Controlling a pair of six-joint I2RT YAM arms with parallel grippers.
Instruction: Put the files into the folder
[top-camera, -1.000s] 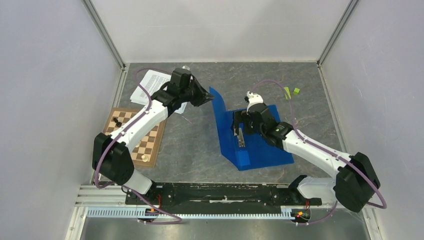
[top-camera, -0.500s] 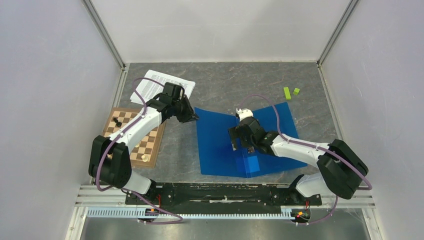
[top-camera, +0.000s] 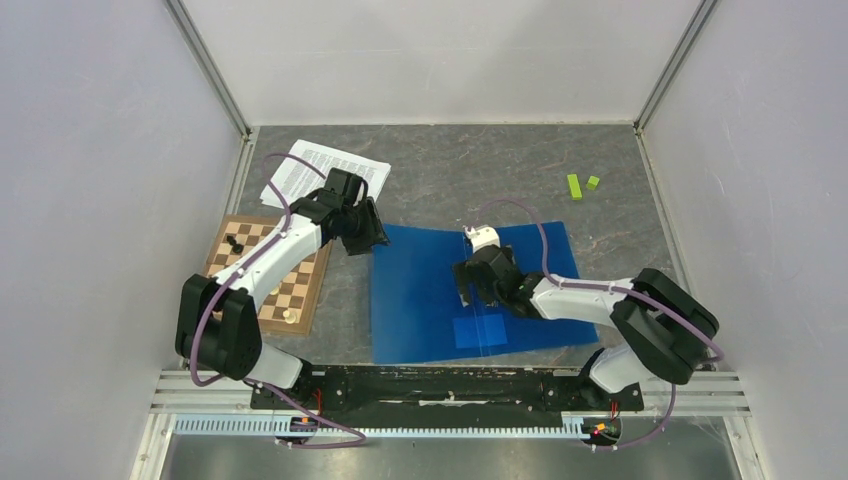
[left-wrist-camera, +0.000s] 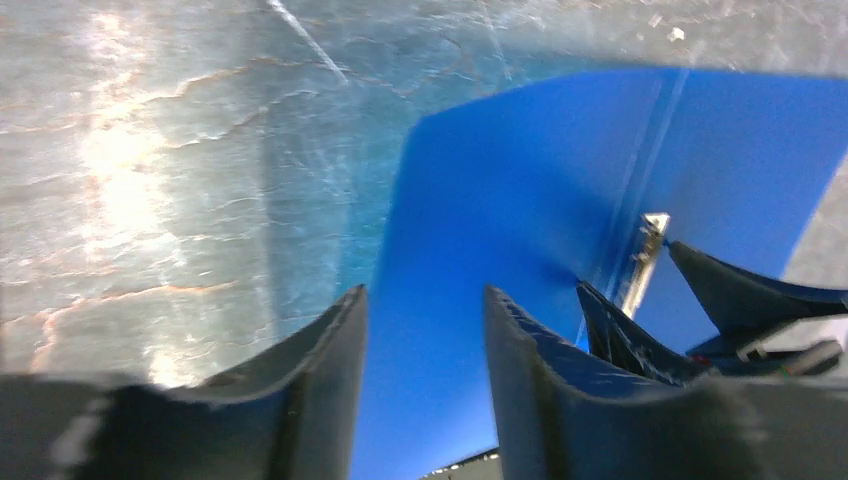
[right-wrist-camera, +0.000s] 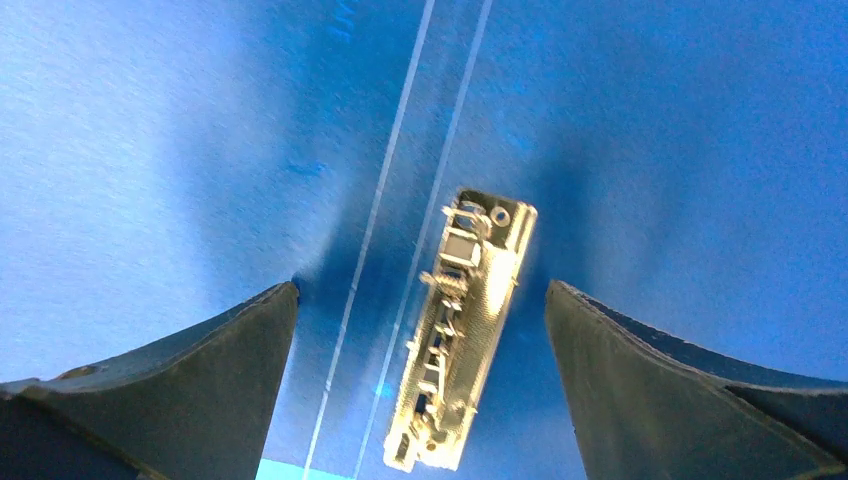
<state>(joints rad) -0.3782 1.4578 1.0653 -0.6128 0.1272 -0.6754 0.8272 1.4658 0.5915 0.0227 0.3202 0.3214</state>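
Note:
The blue folder (top-camera: 420, 300) lies opened flat on the grey table, with its metal clip (right-wrist-camera: 465, 330) along the spine. My right gripper (top-camera: 467, 290) hovers open over that clip, one finger on each side of it (right-wrist-camera: 421, 286), without touching it. At the folder's far-left corner my left gripper (top-camera: 372, 240) is open, and the blue cover (left-wrist-camera: 520, 180) shows in the gap between its fingers (left-wrist-camera: 423, 292). The files (top-camera: 320, 170), white printed sheets, lie at the back left behind the left arm, which partly covers them.
A wooden chessboard (top-camera: 270, 275) with a few pieces lies along the left side under the left arm. Two small green blocks (top-camera: 582, 185) sit at the back right. Grey walls close in the table on three sides.
The folder's left cover came down from upright to flat on the table. My left gripper moved down and left with it, then opened. The right gripper moved down and slightly nearer.

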